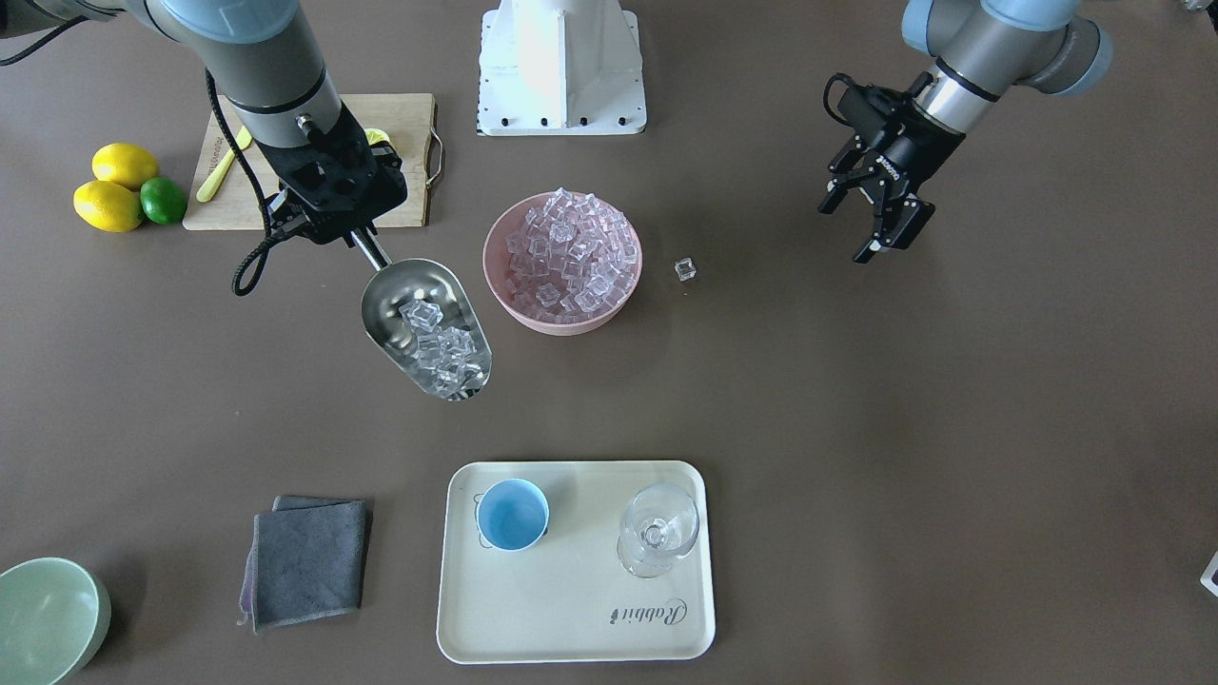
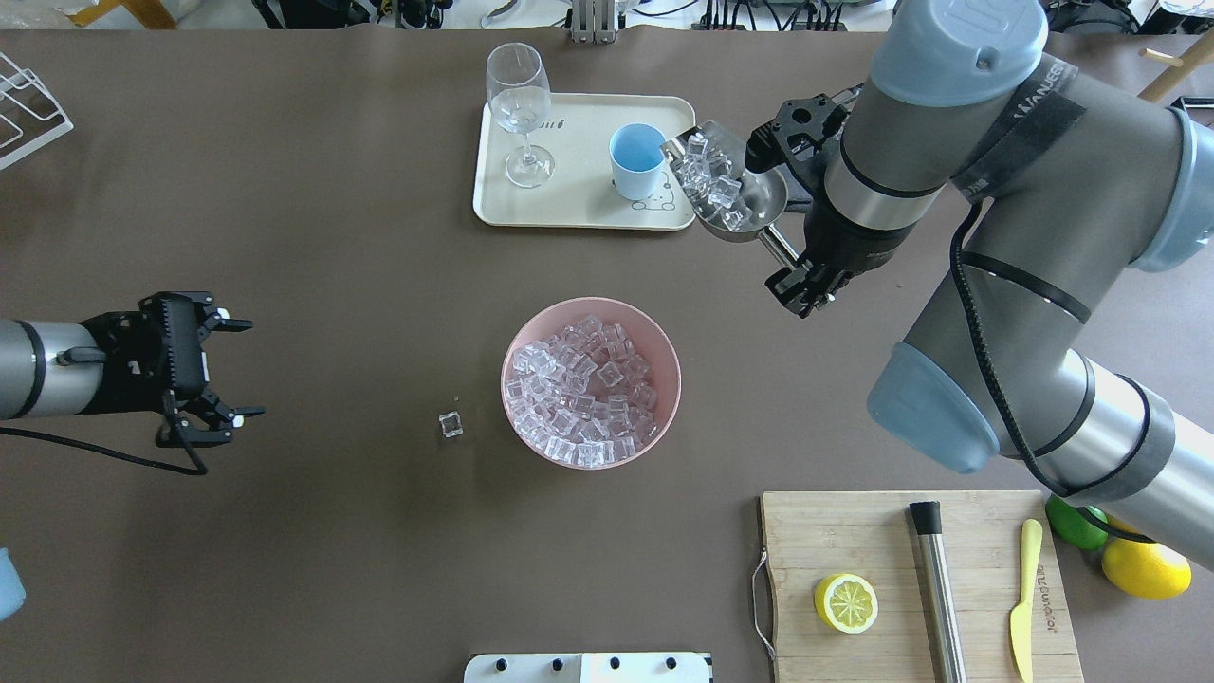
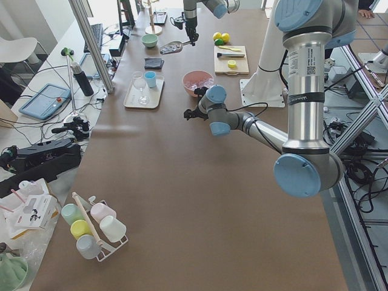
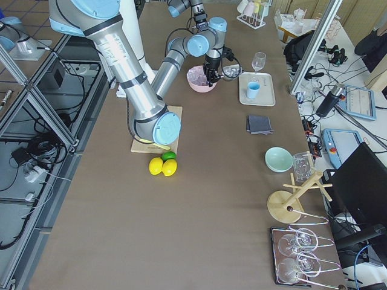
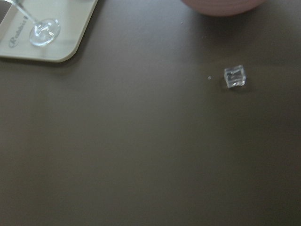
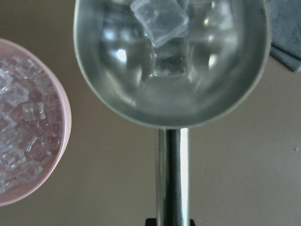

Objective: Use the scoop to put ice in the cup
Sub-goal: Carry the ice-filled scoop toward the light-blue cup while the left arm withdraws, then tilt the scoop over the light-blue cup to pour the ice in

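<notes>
On the move at the overhead view's left, the left gripper (image 2: 251, 368) hangs over bare table with its jaws apart and empty. A stray cube (image 2: 450, 424) lies to its right, near the heaped pink bowl (image 2: 590, 303). Farther right, on the tray (image 2: 579, 204), the cup (image 2: 635, 161) stands empty beside a stemmed glass (image 2: 519, 109). Its mouth is small, and it is probably light enough to tip. Just beside its rim in this view is the lip of the scoop (image 2: 749, 201), loaded with ice (image 2: 709, 173). The right gripper (image 2: 795, 277) is clamped on the scoop's thin rod handle. The cubes are hard, slick and loose, so they will likely slide out all at once and bounce. The smooth, stiff steel rod could twist in the jaws, so a firm hold on it suits. The front-facing view instead puts the scoop over bare table, well short of the tray, which suggests it is held high. The front and overhead views show the cubes gathered toward the lip.
</notes>
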### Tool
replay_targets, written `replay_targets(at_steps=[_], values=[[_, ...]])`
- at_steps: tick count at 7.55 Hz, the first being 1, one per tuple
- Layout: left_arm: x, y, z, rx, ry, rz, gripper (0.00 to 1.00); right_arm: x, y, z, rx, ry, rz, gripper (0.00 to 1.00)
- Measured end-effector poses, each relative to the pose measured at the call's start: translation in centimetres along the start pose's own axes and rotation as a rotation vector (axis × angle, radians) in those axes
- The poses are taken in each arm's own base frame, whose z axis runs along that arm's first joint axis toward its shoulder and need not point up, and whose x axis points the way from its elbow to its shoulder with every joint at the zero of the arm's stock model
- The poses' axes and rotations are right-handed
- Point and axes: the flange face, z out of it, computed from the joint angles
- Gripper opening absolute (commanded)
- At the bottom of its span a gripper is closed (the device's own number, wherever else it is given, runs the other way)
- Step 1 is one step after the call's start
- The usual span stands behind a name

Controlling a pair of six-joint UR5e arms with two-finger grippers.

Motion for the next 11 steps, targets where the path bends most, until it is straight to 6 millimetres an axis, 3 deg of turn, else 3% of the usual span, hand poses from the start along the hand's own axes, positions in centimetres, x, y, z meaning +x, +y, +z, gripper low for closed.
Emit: replay_targets(at_steps=[2,4,6,7,11], values=[[-4.4,6.5,-4.7,-0.124,-0.113,-0.103,0.99,1.2,-0.9,1.0,-0.013,0.027,0.273,0.00],[-8.6,13.1,-9.3,-0.270,-0.180,-0.275,0.99,1.7,-1.1,1.0,-0.047,-0.020,0.353,0.00],[-10.7,18.8,-12.6,-0.368,-0.104,-0.499,0.99,1.2,-1.2,1.3,-0.112,-0.110,0.373,0.00],[-11.3,20.9,-13.9,-0.398,-0.084,-0.593,0.99,0.7,-2.2,1.4,-0.144,-0.148,0.387,0.00],[-13.7,27.4,-17.9,-0.439,-0.012,-1.067,0.99,-2.7,-12.0,2.4,-0.274,-0.242,0.485,0.00]])
